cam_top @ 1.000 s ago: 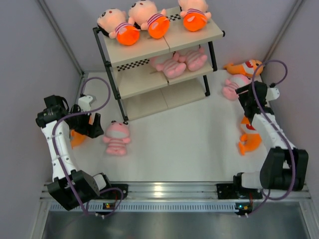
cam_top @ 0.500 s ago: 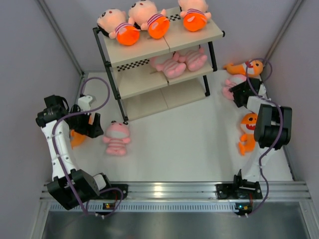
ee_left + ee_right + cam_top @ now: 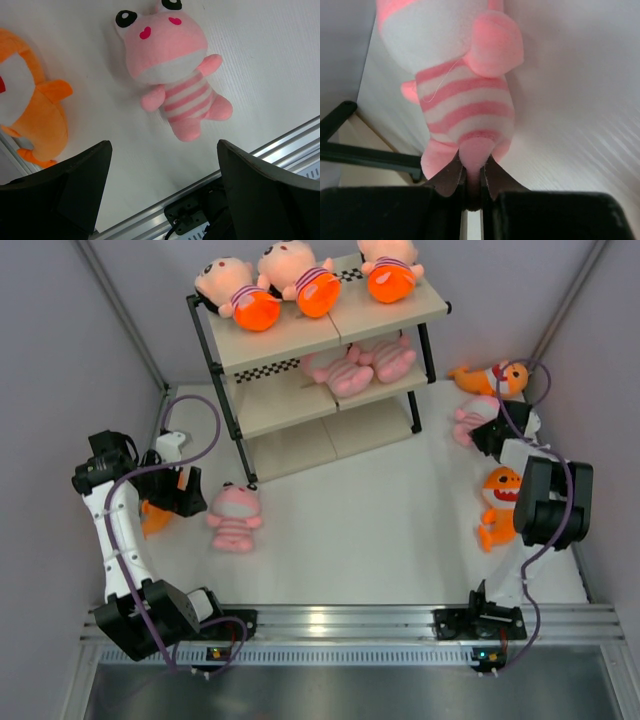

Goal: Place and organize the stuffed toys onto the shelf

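Note:
On the table lies a pink striped-belly toy [image 3: 235, 518] [image 3: 172, 75], just right of my left gripper [image 3: 188, 496] [image 3: 162, 192], which is open and holds nothing. An orange shark [image 3: 152, 518] [image 3: 35, 120] sits on the gripper's other side. At the far right my right gripper [image 3: 487, 433] [image 3: 472, 177] is shut on the tail end of another pink striped toy [image 3: 468, 420] [image 3: 465, 110]. The shelf [image 3: 395, 318] carries three peach-headed dolls [image 3: 300, 278] on its top board and two pink animals [image 3: 355, 367] on the middle board.
Two more orange sharks lie at the right, one by the back wall [image 3: 490, 377] and one beside the right arm [image 3: 498, 505]. A black shelf foot [image 3: 365, 155] shows behind the held toy. The metal rail [image 3: 200, 200] runs along the near table edge.
The right arm has come down in the far right corner, and its jaws have gone from wide to shut on the pink toy's tail end. The left arm has not moved.

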`<move>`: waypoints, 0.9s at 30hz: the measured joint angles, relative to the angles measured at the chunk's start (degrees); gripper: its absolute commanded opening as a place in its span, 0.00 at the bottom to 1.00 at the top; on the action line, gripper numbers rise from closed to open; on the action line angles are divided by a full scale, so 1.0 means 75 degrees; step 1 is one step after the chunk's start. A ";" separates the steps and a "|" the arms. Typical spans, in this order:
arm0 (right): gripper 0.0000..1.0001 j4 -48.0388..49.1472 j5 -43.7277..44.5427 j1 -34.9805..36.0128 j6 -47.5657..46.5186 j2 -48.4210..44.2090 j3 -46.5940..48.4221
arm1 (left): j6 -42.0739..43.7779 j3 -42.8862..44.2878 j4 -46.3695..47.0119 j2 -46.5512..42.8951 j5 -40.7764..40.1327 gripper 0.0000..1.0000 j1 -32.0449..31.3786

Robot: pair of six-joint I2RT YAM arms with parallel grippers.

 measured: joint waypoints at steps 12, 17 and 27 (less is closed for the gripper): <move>0.00 -0.0653 -0.0274 0.0332 -0.0915 -0.4345 -0.2253 | 0.0003 0.0000 0.0000 0.0000 0.0052 0.92 0.0000; 0.00 -0.1539 -0.0644 0.0775 -0.1591 -0.5400 -0.2282 | 0.0006 0.0000 0.0000 -0.0003 0.0055 0.92 0.0000; 0.00 -0.3214 -0.1145 0.2512 -0.2361 -0.7099 -0.2229 | 0.0009 0.0000 0.0000 -0.0006 0.0152 0.92 0.0000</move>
